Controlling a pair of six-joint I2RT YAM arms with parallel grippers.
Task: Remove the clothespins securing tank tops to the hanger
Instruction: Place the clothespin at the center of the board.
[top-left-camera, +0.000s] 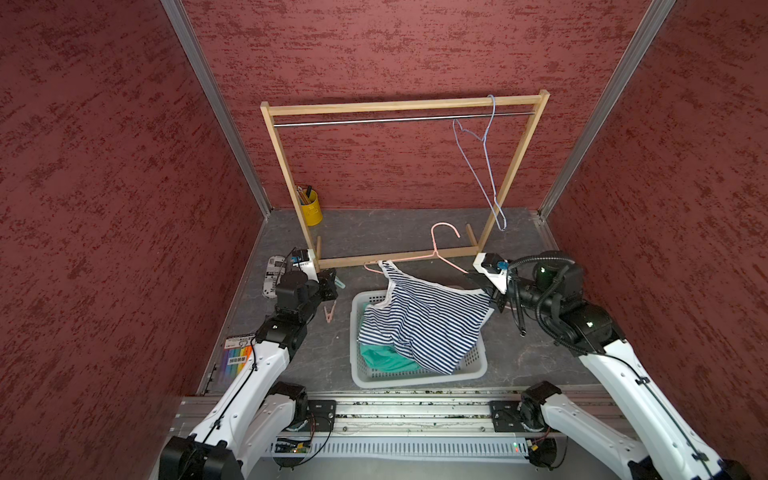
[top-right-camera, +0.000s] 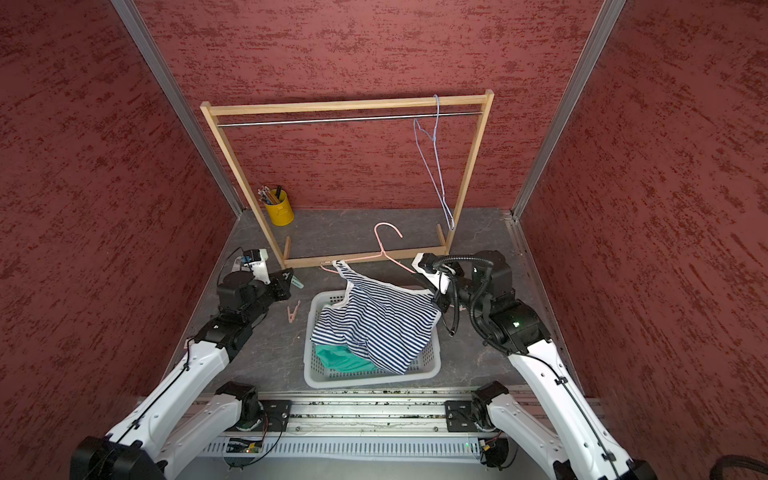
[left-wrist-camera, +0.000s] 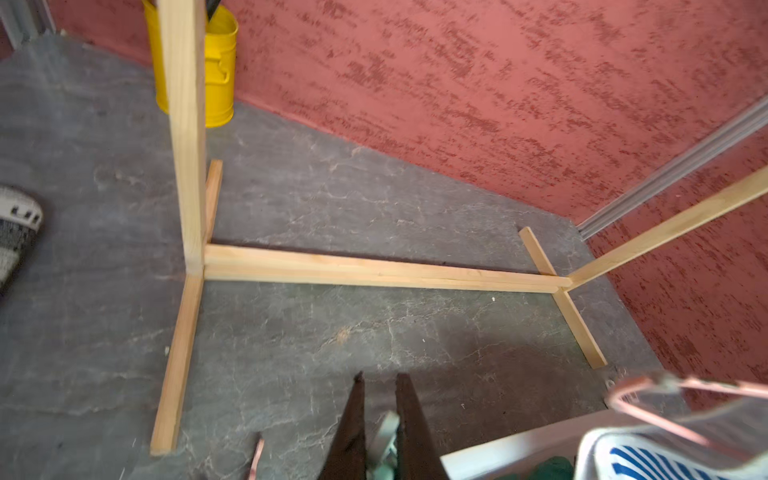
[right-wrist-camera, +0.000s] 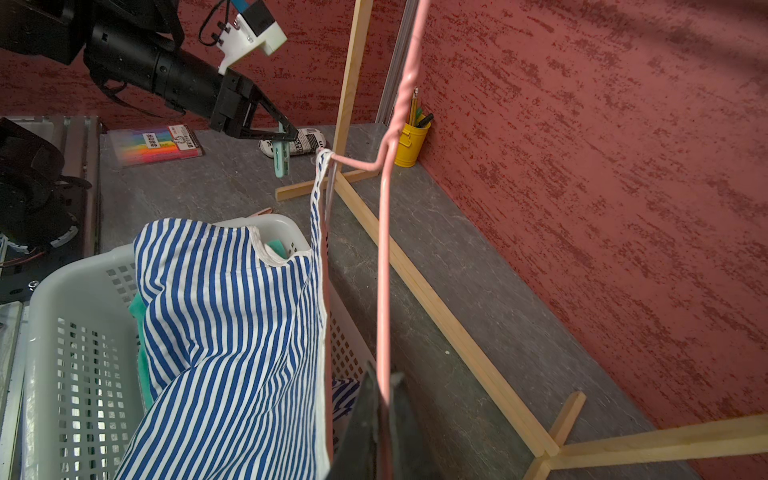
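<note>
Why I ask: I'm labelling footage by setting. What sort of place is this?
Likely a staged robot test booth mimicking a laundry corner: red panel walls, a small wooden clothes rack, a white laundry basket.

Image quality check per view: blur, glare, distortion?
Left wrist view: smeared, worst on the pink hanger and striped tank top; the mint clothespin in the left gripper is soft. Right wrist view: crisp mid-scene, only the right gripper at the lens is defocused. Both top views: even light, no glare, wooden rack uprights splay, wide-angle.
</note>
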